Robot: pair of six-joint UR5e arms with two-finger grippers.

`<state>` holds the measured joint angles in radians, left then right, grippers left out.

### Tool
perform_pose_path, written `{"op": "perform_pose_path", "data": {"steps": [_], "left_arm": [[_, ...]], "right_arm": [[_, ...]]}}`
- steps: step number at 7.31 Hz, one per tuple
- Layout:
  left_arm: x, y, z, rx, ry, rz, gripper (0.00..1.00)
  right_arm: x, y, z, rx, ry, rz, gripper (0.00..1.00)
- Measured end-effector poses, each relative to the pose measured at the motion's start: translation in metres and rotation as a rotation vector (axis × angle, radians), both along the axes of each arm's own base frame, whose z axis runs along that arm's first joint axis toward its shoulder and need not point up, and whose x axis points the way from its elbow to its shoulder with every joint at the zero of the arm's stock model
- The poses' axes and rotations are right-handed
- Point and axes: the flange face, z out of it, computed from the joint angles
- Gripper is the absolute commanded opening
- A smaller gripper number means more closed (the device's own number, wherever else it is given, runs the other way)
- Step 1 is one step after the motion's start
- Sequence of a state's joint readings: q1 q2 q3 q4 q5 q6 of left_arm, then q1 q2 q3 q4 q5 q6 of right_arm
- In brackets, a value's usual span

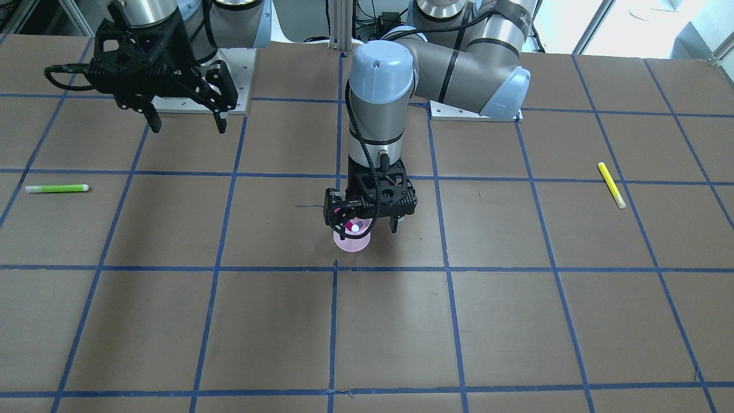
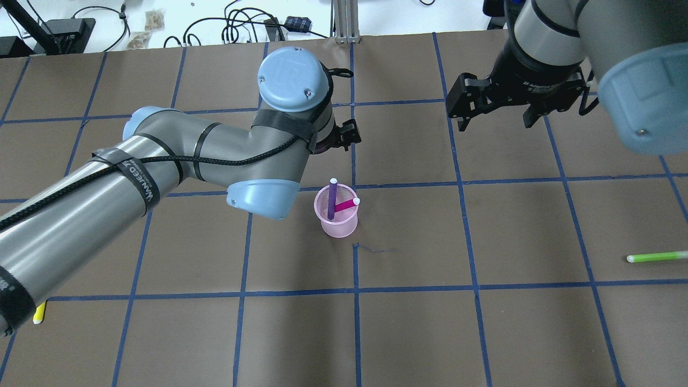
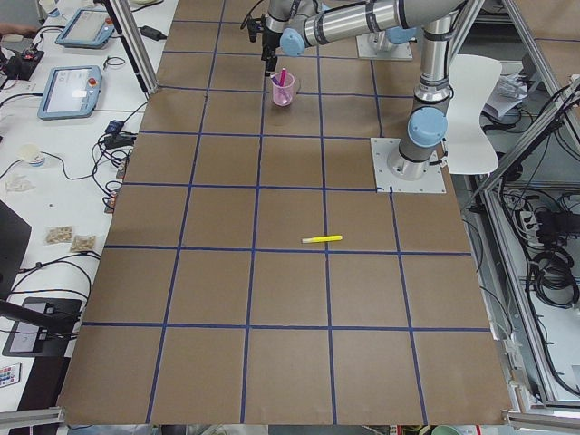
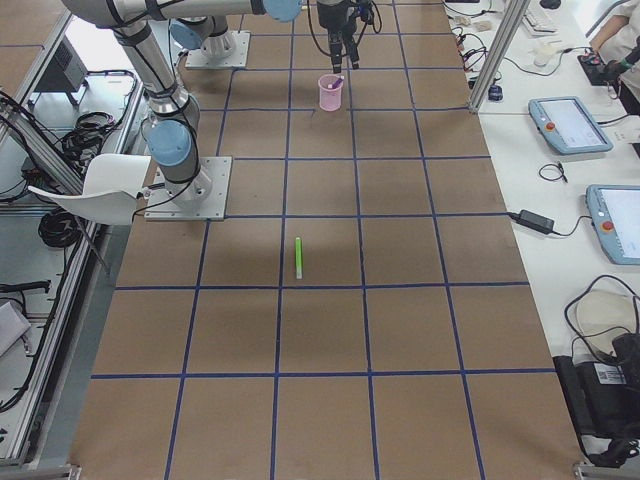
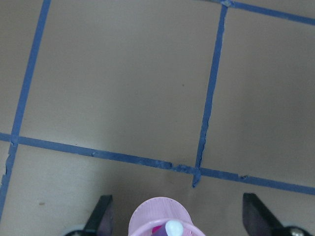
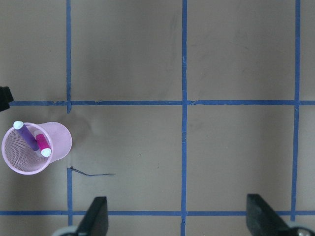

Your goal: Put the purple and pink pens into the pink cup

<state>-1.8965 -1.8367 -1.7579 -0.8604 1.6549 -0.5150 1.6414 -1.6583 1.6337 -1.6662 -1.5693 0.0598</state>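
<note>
Pink cup (image 2: 337, 220) sits directly below left gripper (image 1: 366, 225), jaws open, holding nothing. Purple pen (image 2: 332, 199) and pink pen (image 2: 346, 205) lean inside it. Right gripper (image 2: 494, 121), jaws open, hangs well apart from cup. Task looks done.

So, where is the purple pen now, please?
In the overhead view, the purple pen stands in the pink cup at mid-table, beside the pink pen.
</note>
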Motion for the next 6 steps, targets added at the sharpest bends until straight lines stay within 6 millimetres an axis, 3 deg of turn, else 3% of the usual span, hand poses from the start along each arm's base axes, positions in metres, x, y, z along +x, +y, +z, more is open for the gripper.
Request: {"op": "perform_pose_path", "data": {"steps": [3,5,6], "left_arm": [[0.092,-0.035,0.047,0.105,-0.069,-0.046,1.0],[0.162,-0.033,0.088,0.208,-0.091,-0.088,1.0],[0.188,-0.025,0.105,0.244,-0.096,-0.126,1.0]], "right_arm": [[0.0,0.0,0.0,0.0,0.0,0.0,1.0],[0.001,0.0,0.0,0.0,0.0,0.001,1.0],[0.001,0.0,0.0,-0.001,0.0,0.001,1.0]]}}
